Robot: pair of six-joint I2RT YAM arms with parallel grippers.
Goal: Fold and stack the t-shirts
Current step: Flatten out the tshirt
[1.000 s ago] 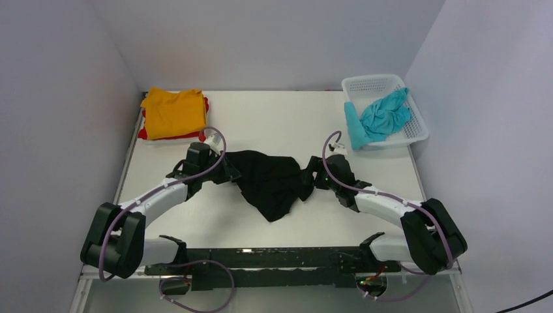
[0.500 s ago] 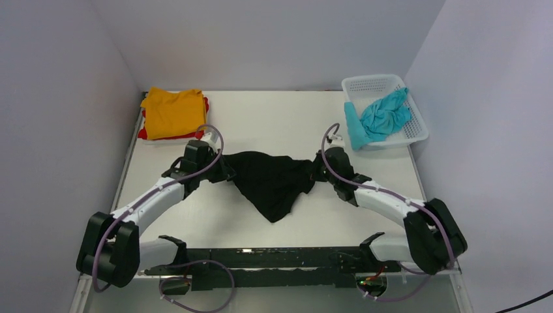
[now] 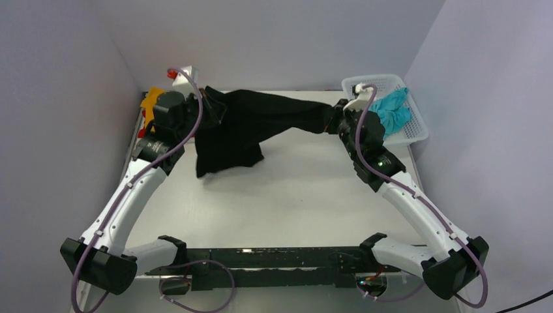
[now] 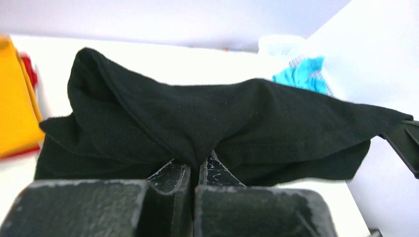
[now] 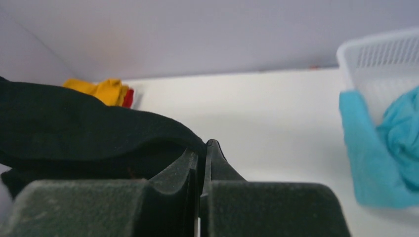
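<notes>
A: Black t-shirt (image 3: 251, 120), where?
B: Lifted, stretched across the upper middle of the top view. Bulk hanging low at left of centre. Touching the bench (image 3: 293, 195) or not, cannot tell.
A: Left jaws?
B: Clenched on the shirt's left end, upper left of frame.
A: Right jaws?
B: Pinched tight on the right end, upper right, just beside the white basket (image 3: 381, 82).
A: Rest?
B: Turquoise t-shirt (image 3: 393, 111) in basket, draped over its near rim. Orange t-shirt (image 4: 15, 113) far upper left, red t-shirt (image 5: 128, 98) edge peeking out beside it.
</notes>
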